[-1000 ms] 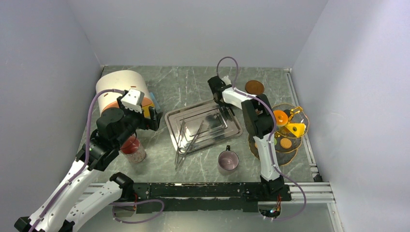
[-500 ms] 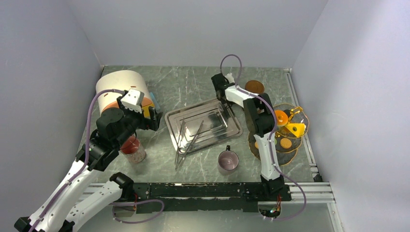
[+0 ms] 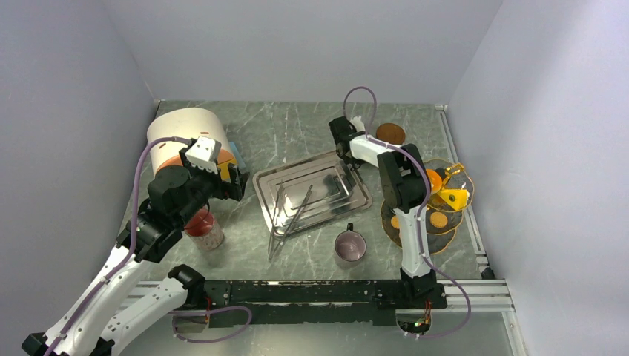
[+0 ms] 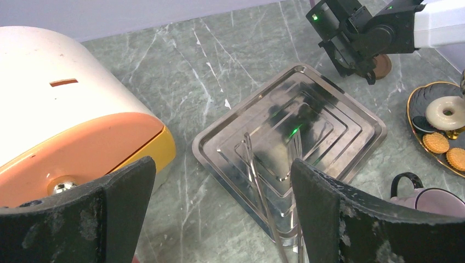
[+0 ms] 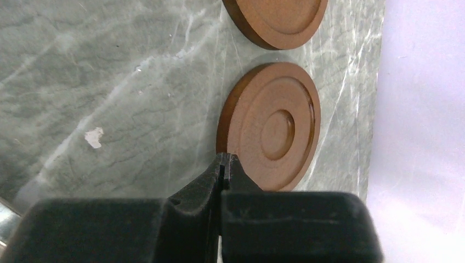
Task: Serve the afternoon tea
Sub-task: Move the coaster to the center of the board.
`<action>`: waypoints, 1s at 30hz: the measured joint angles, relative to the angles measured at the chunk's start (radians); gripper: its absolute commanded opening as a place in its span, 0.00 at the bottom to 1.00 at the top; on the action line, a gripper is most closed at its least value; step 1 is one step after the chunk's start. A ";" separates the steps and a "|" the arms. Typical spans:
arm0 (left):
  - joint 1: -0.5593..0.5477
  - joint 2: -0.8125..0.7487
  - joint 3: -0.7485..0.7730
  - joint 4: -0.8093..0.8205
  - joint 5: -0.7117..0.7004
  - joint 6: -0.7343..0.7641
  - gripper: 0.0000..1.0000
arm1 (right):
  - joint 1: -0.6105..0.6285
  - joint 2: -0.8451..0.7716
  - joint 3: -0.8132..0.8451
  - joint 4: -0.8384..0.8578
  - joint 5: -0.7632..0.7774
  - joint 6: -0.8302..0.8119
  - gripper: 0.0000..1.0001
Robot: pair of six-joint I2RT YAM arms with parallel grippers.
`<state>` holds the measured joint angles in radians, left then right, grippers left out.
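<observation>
The pinkish-grey mug (image 3: 350, 246) stands near the front, right of centre; the left wrist view catches it (image 4: 433, 200) at the lower right. Round treats lie on a dark glass stand (image 3: 454, 167): an orange one (image 3: 439, 219), a cream ring (image 4: 447, 112), a black one (image 4: 423, 124) and orange ones (image 4: 436, 142). My right gripper (image 3: 348, 148) (image 5: 226, 161) is shut on nothing, its tips at the edge of a brown disc (image 5: 268, 126) (image 3: 390, 133). At the left my left gripper (image 3: 237, 182) (image 4: 219, 213) hangs open and empty, above the table.
A steel tray (image 3: 259, 185) (image 4: 356, 118) with tongs (image 3: 291, 211) lies in the middle. A red-lidded jar (image 3: 205, 230) stands under the left arm, and a white and orange box (image 3: 178, 126) sits at the back left. Another brown disc (image 5: 274, 19) shows in the right wrist view.
My right gripper has moved slightly right, from the tray's far corner toward the brown disc. The left arm has stayed still.
</observation>
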<state>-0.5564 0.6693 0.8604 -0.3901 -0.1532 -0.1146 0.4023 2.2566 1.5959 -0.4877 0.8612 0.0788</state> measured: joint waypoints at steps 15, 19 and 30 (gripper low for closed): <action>0.000 0.000 0.000 0.000 0.000 0.003 0.97 | -0.005 -0.025 0.011 -0.024 -0.031 0.021 0.00; 0.000 0.000 0.000 0.000 0.000 0.003 0.97 | -0.005 -0.018 0.068 0.003 -0.016 0.004 0.00; 0.000 0.000 0.000 0.000 0.000 0.003 0.97 | -0.039 0.074 0.143 0.008 0.048 -0.006 0.00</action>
<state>-0.5564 0.6697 0.8604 -0.3901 -0.1532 -0.1112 0.3630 2.3306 1.7390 -0.4793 0.9089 0.0731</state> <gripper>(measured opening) 0.974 0.008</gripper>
